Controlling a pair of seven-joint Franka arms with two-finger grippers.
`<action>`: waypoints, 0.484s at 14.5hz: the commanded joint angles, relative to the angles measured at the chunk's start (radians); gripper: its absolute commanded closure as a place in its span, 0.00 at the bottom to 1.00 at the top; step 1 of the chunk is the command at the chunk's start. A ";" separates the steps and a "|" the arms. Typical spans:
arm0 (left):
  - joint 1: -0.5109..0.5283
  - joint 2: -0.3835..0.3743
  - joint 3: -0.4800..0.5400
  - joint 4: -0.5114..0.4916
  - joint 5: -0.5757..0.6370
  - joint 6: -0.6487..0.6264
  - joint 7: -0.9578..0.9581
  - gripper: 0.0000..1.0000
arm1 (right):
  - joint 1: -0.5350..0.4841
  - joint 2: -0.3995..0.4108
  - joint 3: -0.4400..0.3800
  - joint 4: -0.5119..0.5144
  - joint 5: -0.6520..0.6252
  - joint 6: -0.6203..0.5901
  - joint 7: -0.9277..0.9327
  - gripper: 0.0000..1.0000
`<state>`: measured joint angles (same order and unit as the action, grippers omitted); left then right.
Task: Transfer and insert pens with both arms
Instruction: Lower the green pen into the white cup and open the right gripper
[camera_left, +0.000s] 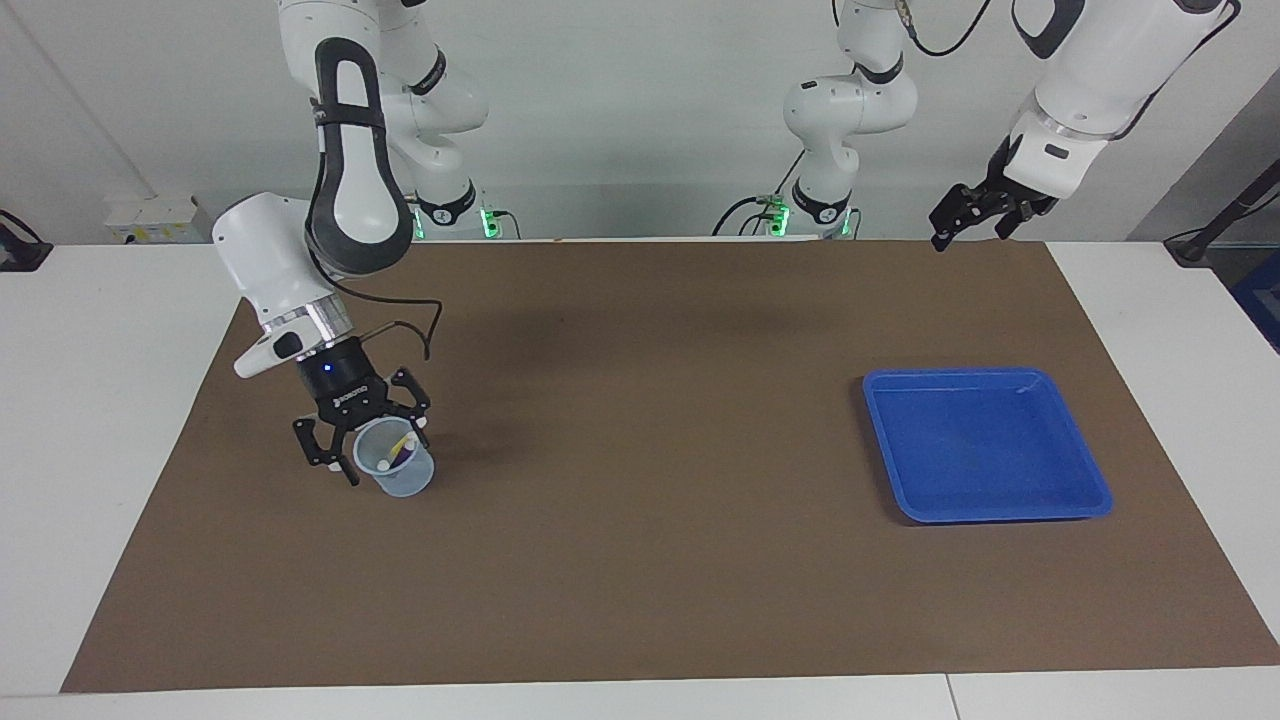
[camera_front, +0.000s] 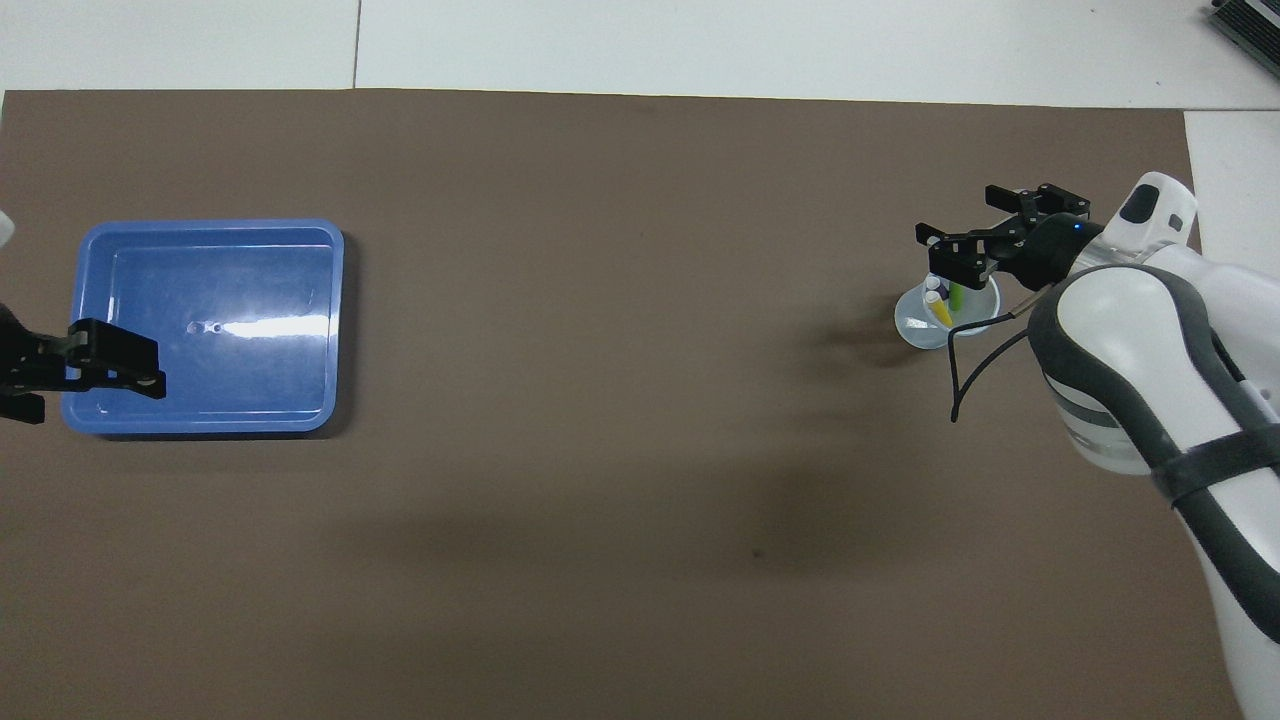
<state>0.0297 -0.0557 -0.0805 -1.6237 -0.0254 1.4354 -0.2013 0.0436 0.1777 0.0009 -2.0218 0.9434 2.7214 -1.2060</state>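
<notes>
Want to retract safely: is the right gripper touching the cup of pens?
Cannot tell. In the facing view the open right gripper straddles the cup rim, with no clear gap or contact; the overhead view only shows overlap.

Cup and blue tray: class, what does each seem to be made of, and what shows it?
Cup: probably clear plastic, since the pens show through its wall. Blue tray: likely glossy moulded plastic; the overhead view shows a bright glare streak and rounded corners.
</notes>
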 joint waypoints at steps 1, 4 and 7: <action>-0.014 0.040 0.013 0.096 0.001 -0.037 0.010 0.00 | -0.027 -0.030 -0.001 0.005 -0.159 -0.063 0.139 0.00; -0.013 0.034 -0.018 0.100 0.010 -0.049 0.006 0.00 | -0.031 -0.070 -0.013 0.041 -0.461 -0.188 0.412 0.00; -0.004 0.031 -0.025 0.100 -0.004 -0.030 0.011 0.00 | -0.039 -0.121 -0.010 0.110 -0.794 -0.416 0.774 0.00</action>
<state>0.0293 -0.0287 -0.1108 -1.5423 -0.0259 1.4166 -0.2012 0.0151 0.0952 -0.0144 -1.9514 0.3018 2.4373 -0.6127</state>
